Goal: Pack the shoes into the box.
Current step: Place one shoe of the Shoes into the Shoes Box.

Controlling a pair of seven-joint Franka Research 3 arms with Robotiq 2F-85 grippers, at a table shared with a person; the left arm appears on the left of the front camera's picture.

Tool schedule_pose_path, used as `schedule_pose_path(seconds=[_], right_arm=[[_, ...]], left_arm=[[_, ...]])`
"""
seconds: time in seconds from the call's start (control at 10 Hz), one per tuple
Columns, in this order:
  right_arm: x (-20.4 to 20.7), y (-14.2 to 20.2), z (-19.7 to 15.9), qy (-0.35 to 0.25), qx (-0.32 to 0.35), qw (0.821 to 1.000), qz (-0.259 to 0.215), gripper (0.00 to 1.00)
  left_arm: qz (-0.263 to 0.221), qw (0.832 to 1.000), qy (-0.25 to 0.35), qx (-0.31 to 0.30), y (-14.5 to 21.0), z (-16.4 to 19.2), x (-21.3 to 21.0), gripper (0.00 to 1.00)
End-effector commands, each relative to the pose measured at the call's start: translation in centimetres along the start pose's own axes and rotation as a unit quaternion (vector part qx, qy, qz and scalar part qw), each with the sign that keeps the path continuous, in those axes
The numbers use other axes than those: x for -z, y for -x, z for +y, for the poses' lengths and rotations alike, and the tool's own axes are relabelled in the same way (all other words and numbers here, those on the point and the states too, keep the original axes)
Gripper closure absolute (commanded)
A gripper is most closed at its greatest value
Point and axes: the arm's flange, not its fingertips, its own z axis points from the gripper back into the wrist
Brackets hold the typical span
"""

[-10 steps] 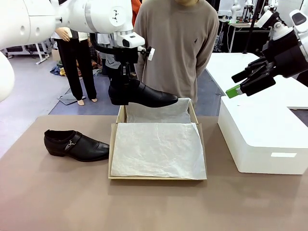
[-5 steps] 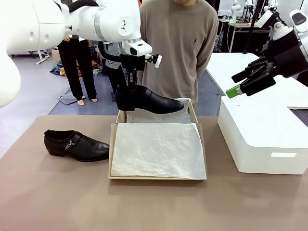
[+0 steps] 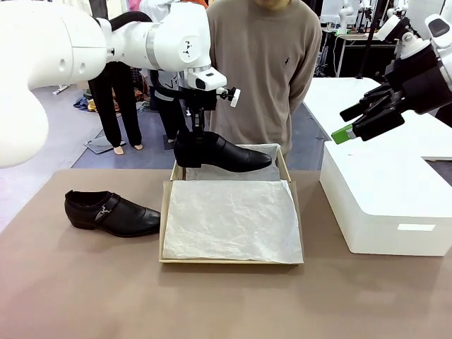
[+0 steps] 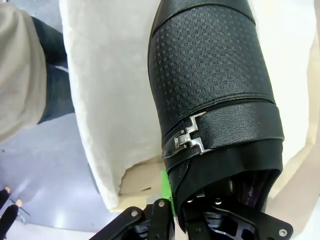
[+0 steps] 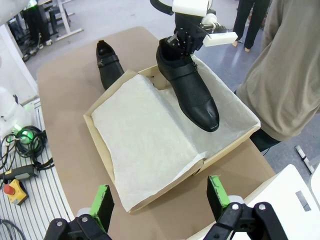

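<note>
Neither shoe packed yet: left gripper (image 3: 193,135) clamps one shoe (image 3: 226,153) above box (image 3: 233,262), upper centre; other shoe (image 3: 111,212) lies left on table (image 3: 70,289) (right gripper (image 5: 160,200) gapes, empty).

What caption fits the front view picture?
Left fingers hold one shoe over the box; the other shoe sits on the table.

Right gripper (image 5: 160,199), green pads spread wide, hangs to the right of a cardboard box (image 5: 93,126) lined with white tissue (image 5: 145,135). The left gripper (image 5: 185,42) grips a black shoe (image 5: 192,95) by its heel end over the box. A second shoe (image 5: 109,62) lies on the table (image 5: 65,100) beside the box.
</note>
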Motion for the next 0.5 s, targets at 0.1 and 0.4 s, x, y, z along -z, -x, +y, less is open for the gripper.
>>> schedule_pose_path(seconds=[0.1, 0.4], right_arm=[[0.0, -0.1, -0.1, -0.006, -0.005, 1.0, -0.01, 0.0], [0.0, -0.1, -0.1, -0.006, -0.005, 1.0, -0.01, 0.0]], left_arm=[[0.011, 1.0, -0.008, -0.008, -1.6, 2.0, 0.1, 1.0], [0.011, 1.0, 0.003, 0.001, -2.1, 2.5, 1.2, 1.0]])
